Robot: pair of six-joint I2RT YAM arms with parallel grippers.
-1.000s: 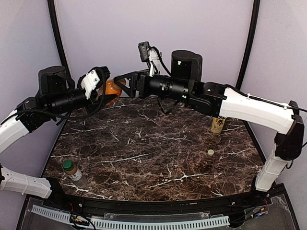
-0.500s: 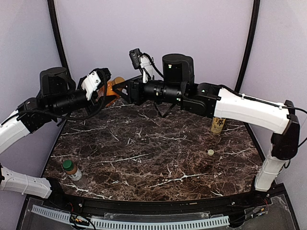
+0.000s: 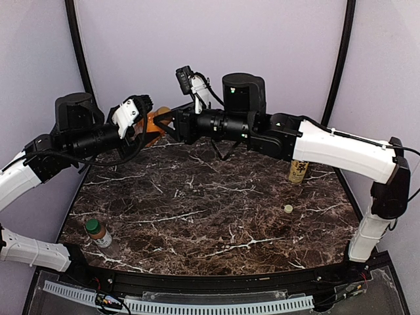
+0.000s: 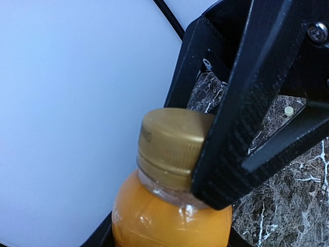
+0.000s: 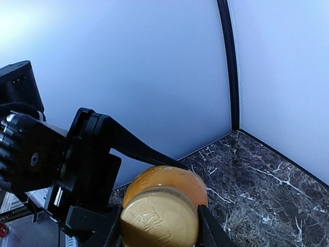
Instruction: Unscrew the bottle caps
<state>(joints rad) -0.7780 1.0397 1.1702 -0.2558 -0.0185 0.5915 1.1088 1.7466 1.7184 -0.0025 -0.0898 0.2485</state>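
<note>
Fingers, top view: both pairs meet at the orange bottle [image 3: 156,119], which is held up off the table [image 3: 197,197] at the back. The left gripper [image 3: 148,126] clamps the body. The right gripper [image 3: 167,119] comes in on the neck end, the gold cap showing above its finger. My reading is that one arm braces the body so the other can twist without the bottle spinning.
Well right of the orange bottle and nearer, the tall bottle [image 3: 298,172] stands half hidden by the right arm, and I can't tell whether it is capped. A loose cap [image 3: 288,209] lies just in front of it, probably its own. Left of the orange bottle and far nearer, the small bottle [image 3: 98,233] stands with its cap on.

Left wrist view: the gold cap [image 4: 172,146] is on the neck, seated, with no gap showing. One right finger [image 4: 231,139] presses its ribbed side and the other shows behind it. The left fingers barely show at the bottom edge.

Right wrist view: looking end-on at the cap face, own fingers sit tight against both sides, a narrow grip on the cap. The cap lines up with the wrist's roll, which suits unscrewing. A left finger [image 5: 139,146] reaches in to the body behind.

Judgement: grip set, twist not yet done.
</note>
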